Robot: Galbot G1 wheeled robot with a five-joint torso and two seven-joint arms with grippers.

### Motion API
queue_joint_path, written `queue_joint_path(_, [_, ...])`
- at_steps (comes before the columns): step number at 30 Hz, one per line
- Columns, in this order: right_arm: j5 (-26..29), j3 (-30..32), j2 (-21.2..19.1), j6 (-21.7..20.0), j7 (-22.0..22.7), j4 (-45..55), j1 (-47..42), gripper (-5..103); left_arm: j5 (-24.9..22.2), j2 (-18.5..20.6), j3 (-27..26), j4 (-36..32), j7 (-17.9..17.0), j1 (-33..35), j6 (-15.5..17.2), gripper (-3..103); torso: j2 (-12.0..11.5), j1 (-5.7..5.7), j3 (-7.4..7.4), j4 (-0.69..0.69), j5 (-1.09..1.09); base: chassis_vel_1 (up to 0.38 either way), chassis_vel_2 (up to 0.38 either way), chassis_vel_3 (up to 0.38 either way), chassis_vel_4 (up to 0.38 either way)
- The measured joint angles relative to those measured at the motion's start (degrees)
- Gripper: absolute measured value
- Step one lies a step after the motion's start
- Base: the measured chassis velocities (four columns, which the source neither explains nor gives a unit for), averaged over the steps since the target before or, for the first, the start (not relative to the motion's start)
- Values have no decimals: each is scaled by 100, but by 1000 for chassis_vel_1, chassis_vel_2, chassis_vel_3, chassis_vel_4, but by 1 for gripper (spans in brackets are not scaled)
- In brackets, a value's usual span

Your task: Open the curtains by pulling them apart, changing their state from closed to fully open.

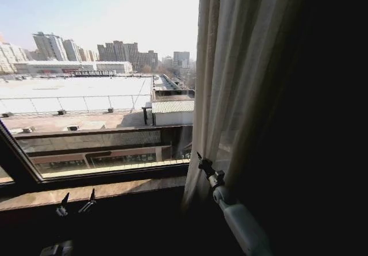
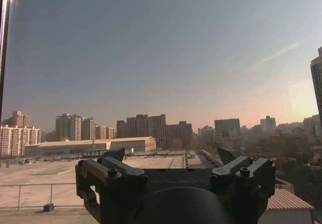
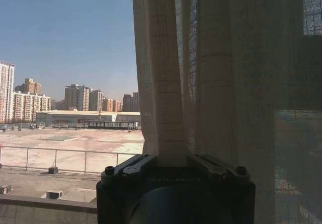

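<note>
fingers on the right gripper (image 3: 172,159) are pinched on a pleat of the curtains (image 1: 230,77), already bunched at the window's right side. left gripper (image 1: 76,201) sits spread and idle over the sill (image 1: 115,188). looks like the final stretch, probably just dragging the fabric further right.

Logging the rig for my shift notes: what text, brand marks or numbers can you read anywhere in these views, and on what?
"GALBOT": faint embossed lettering on the dark housing of the left gripper, in the left wrist view.
The right gripper, at the curtains, shows a faint mark in the same spot, too dim to read.
Any signs on the distant buildings are too small to read.
</note>
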Motion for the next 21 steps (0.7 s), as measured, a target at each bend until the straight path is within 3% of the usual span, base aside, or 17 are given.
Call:
queue_joint_path(13, [-204,-30,40,199,79,-102,52,0,0,-1,1,0,1,0,0,100,0,0,1,-1,1,-351,-343,352,354])
queue_joint_path(17, [-463,-49,-10,139,144,-85,48,0,0,-2,2,0,7,0,0,100,0,0,1,-2,3,-131,-178,189,121])
queue_joint_path(21, [-678,-42,-62,-66,552,-130,72,0,0,-2,2,0,7,0,0,100,0,0,0,-2,1,-20,-32,24,21])
